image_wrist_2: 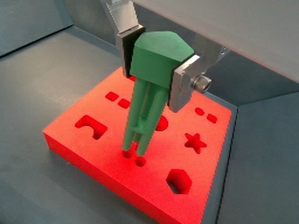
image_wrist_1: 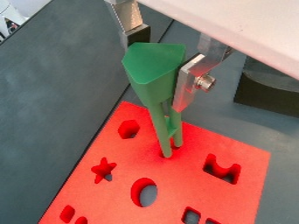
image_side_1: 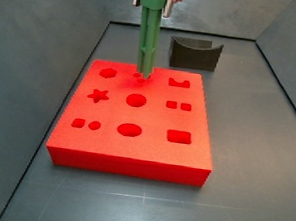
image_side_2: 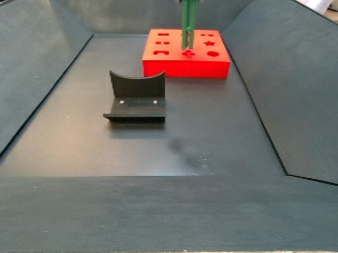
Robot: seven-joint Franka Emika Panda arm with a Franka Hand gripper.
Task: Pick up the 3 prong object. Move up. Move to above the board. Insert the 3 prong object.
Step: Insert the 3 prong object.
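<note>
- Fingers (image_wrist_2: 184,77) of the gripper (image_wrist_2: 156,63) are clamping the wide top of the 3 prong object (image_wrist_2: 149,87) from two sides, with the silver plates pressing flat against the green head in both wrist views.
- Gripper (image_wrist_1: 166,61) is hanging above the board (image_wrist_1: 247,170), holding the post upright.
- Prongs at the post's lower end are hovering just above the board's small round holes in a wrist view (image_wrist_2: 132,155), not yet in them.
- Post (image_side_1: 148,34) is standing over the board's (image_side_1: 146,152) back row in a side view, between a hexagonal hole and a notched hole.
- Holder (image_side_1: 195,53), dark grey and U-shaped, is sitting on the floor just behind the board, apart from it.
</note>
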